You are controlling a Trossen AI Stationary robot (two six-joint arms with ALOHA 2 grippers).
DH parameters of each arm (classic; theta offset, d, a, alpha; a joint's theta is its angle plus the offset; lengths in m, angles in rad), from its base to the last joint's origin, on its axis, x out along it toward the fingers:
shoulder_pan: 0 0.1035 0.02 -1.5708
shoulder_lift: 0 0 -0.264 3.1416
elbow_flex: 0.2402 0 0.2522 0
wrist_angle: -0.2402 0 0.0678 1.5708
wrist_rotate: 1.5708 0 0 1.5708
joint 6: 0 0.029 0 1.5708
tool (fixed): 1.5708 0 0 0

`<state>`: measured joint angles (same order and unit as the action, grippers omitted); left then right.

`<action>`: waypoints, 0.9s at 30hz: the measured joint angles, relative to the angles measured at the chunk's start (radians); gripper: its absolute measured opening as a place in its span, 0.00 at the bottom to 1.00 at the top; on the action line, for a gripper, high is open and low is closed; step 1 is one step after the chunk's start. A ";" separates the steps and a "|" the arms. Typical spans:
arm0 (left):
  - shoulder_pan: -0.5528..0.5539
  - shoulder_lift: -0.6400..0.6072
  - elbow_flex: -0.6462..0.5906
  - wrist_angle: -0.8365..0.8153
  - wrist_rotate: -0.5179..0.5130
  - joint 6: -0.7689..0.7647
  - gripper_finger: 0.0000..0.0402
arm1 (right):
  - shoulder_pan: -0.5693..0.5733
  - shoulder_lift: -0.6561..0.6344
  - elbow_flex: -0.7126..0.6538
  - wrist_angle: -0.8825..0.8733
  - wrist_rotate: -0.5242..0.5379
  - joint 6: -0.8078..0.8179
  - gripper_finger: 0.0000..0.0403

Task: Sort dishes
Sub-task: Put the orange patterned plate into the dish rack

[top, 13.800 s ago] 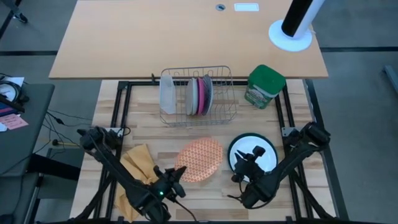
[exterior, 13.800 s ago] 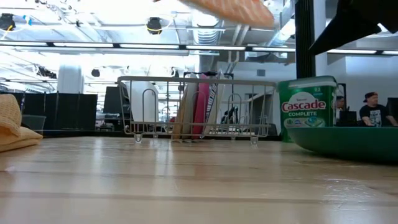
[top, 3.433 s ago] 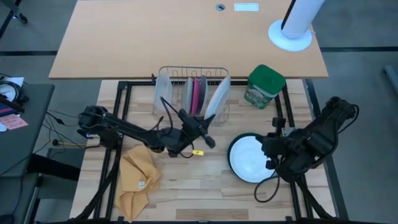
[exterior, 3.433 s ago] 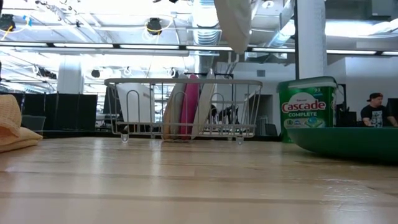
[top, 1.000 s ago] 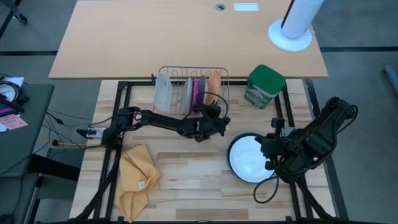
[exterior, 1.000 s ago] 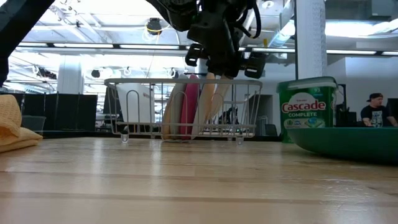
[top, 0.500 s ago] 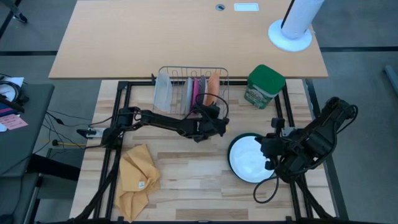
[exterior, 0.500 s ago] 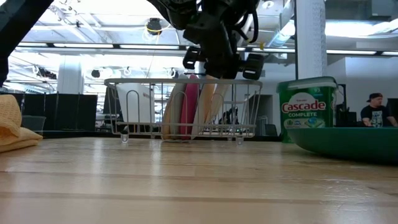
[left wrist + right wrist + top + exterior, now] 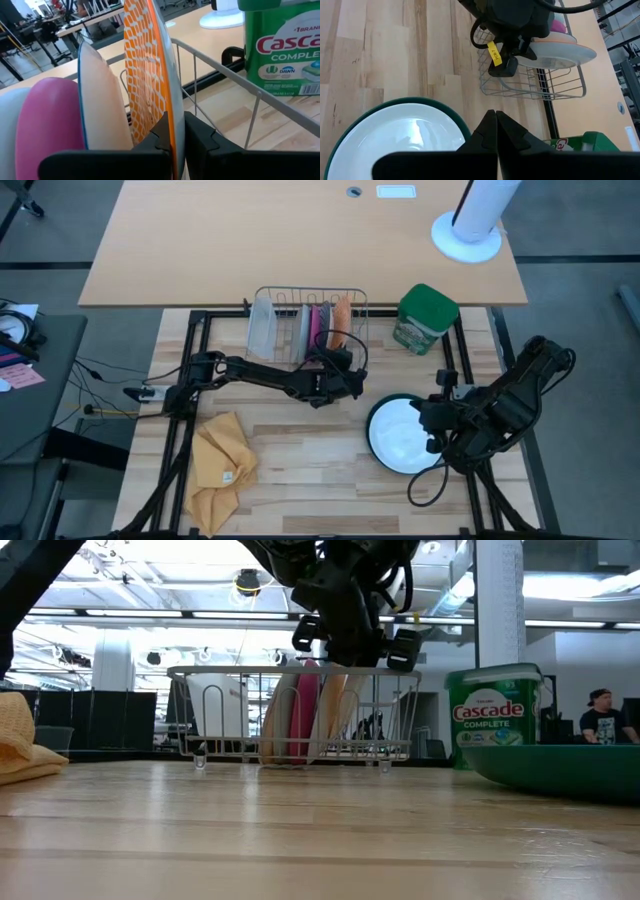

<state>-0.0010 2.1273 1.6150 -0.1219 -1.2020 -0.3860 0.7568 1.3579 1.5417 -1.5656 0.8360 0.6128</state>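
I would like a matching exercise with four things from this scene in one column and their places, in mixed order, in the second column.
Things:
1. orange-and-white patterned plate
2. white plate with green rim
3. yellow cloth
4. green canister

Places:
A. flat on the table by the right gripper
B. right of the wire rack
C. crumpled at the table's front left
D. upright in the rack, pinched by the left gripper

Pairs: 1-D, 2-A, 3-C, 4-B

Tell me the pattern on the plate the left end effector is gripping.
Orange-and-white lattice on the plate, clearest in the left wrist view.
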 joint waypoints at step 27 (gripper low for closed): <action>0.003 0.004 0.179 -0.358 0.111 -0.138 0.04 | 0.000 0.000 0.000 0.000 0.000 0.004 0.00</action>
<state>0.0021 2.1311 1.7939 -0.4795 -1.0910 -0.5237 0.7570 1.3579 1.5417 -1.5655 0.8360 0.6164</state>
